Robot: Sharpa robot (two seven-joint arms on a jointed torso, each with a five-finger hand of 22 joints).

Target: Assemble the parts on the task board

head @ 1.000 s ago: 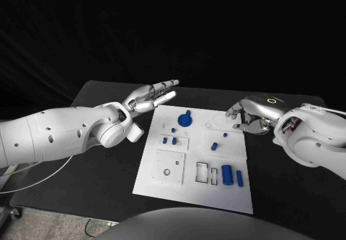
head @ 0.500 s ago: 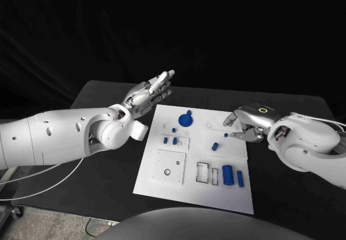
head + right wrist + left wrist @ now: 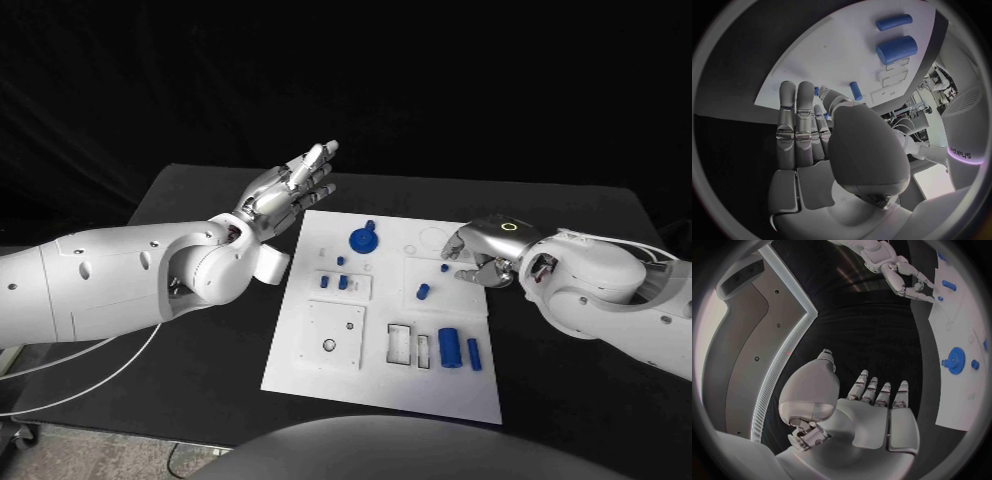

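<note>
Your right hand (image 3: 483,252) hovers over the board's (image 3: 361,375) right edge at centre-right of the frame, fingers curled, seemingly empty, by a small peg (image 3: 446,267). Left hand (image 3: 289,185), upper left, is released, flat. Next, lower onto the peg precisely.

Blue parts (image 3: 453,347) (white task board (image 3: 335,375))

Black table (image 3: 188,350) under it all, and flat on its middle lies the white board (image 3: 378,385), turned a little askew to the table's edges. Dark cloth or a mat over the top, perhaps; hard to tell against the black backdrop.
</note>
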